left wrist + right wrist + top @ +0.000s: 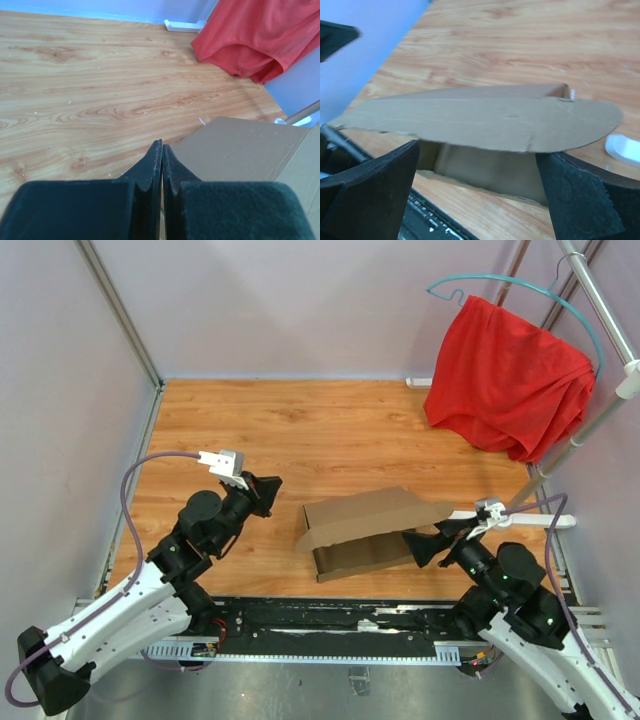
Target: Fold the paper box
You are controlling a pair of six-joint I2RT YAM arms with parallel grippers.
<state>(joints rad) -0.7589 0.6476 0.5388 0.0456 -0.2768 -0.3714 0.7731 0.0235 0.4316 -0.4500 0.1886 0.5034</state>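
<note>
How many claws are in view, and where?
2. The left claw, shut, sits over the table left of the paper box; the right claw, open, faces the box's right end. None look hidden.

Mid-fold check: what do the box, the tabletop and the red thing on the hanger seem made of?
Box: plain brown cardboard, matte, with a crease line and cut edges. Tabletop: wood-grain pattern, slight sheen, possibly laminate. Red thing: soft cloth, matte, draping in folds.
</note>
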